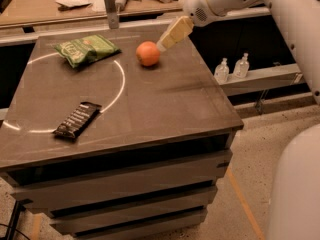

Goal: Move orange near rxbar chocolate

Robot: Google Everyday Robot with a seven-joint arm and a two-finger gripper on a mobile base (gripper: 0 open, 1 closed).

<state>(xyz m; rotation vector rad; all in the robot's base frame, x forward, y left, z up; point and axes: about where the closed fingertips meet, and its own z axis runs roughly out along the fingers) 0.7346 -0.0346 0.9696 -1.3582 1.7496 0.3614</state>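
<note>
Hand (167, 38) hovers just right of orange (148, 53), likely poised to grab; open or closed, can't tell. Rxbar chocolate (77, 120) lies well front-left of orange.

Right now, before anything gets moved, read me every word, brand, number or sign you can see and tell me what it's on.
Nothing can be quoted as read.
rxbar chocolate: white lettering along the dark wrapper, too blurred to read.
green snack bag: pale print, too blurred to read.
two small bottles: no legible label.
orange: no text.
gripper, close by the orange's upper right: no markings visible.
</note>
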